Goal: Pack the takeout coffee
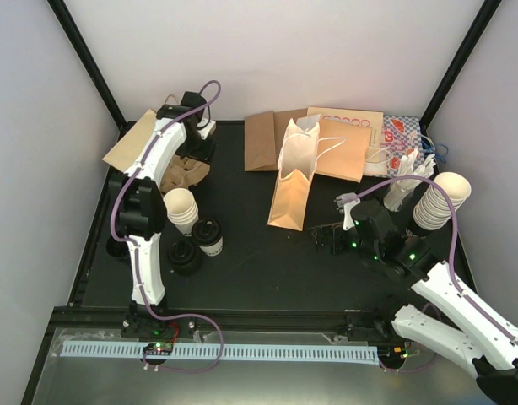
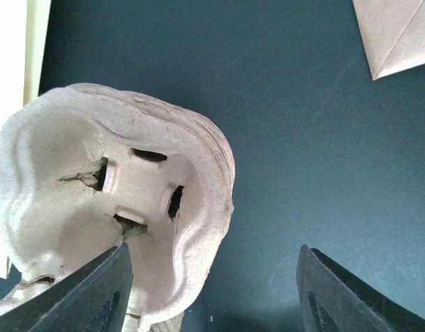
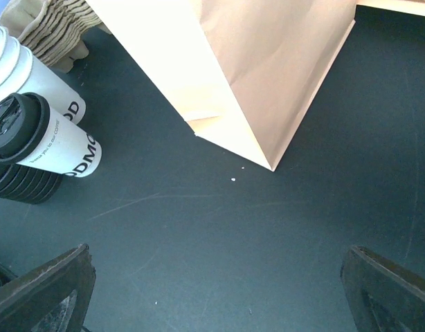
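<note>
- Left gripper [image 2: 214, 254]: at the far left, over the pulp carrier [image 2: 109, 200]. The jaws are part open, with one finger over the carrier's near edge and the other above bare table [image 1: 259, 261]. Nothing is clamped
- Takeout coffee: one lidded cup [image 1: 210, 237] stands upright, lid up, at left of centre. It sits just beside a lidless cup stack [image 1: 181, 208] and a pile of black lids [image 1: 185, 256]. A second lidded cup cannot be made out
- Standing paper bag [image 1: 294, 181]: centre, well apart from the cup
- Right gripper [image 3: 217, 253]: right of centre, jaws wide apart and empty
- Governing relation: the cup lies on the near side of the left jaws and to the left of the right jaws, across bare table. The left gripper looks slightly nearer but is occupied at the carrier, so the right is judged the freer to reach it
- Views: the right wrist camera shows the cup's printed side and ridged lids, while the left wrist camera shows the carrier
</note>
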You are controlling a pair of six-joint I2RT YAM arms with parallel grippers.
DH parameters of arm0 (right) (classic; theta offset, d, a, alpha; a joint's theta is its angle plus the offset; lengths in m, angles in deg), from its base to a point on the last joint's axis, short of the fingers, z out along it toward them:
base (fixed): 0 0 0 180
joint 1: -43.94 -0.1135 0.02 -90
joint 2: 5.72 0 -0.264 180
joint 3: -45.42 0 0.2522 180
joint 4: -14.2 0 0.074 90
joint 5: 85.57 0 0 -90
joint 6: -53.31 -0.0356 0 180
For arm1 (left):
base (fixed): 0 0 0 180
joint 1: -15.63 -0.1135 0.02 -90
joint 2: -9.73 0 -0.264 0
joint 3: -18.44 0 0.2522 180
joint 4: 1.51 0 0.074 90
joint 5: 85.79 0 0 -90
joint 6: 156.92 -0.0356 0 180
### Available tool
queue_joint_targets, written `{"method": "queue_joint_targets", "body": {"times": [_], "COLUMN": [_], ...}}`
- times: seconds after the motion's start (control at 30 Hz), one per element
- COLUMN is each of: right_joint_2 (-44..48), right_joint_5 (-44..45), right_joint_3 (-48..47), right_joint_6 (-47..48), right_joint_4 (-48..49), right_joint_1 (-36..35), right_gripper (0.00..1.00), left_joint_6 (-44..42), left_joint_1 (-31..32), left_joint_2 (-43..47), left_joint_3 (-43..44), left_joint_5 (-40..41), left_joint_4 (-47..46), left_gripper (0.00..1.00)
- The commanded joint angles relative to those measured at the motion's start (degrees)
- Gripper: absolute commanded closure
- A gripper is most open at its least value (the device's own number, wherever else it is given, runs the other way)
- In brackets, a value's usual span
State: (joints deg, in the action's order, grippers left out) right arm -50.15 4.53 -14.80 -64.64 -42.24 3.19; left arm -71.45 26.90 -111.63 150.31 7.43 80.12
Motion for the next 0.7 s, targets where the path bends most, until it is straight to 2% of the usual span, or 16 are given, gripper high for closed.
{"method": "queue_joint_targets", "body": {"times": [0.0,0.17,0.37,0.6,0.67], "right_joint_2": [1.2,1.4,1.3,1.3,1.4], "right_joint_5": [1.3,1.2,1.5,1.6,1.6], "right_joint_3": [0.3,0.2,0.0,-0.1,-0.1], "right_joint_6": [0.2,0.2,0.3,0.4,0.3], "right_joint_4": [-0.5,-0.6,-0.7,-0.9,-1.0], "right_joint_1": [0.0,0.0,0.0,0.0,0.0], "right_gripper": [0.01,0.01,0.01,0.01,0.01], "left_joint_6": [-1.4,-1.4,-1.4,-1.1,-1.1], "left_joint_1": [0.0,0.0,0.0,-0.1,-0.1], "left_joint_2": [-3.0,-4.7,-5.9,-5.2,-5.0], "left_joint_3": [3.9,5.1,5.3,5.3,5.4], "left_joint_5": [1.2,1.9,4.0,5.1,5.3], "left_joint_4": [1.9,1.9,2.2,2.5,2.5], "left_gripper": [0.35,0.39,0.48,0.68,0.7]}}
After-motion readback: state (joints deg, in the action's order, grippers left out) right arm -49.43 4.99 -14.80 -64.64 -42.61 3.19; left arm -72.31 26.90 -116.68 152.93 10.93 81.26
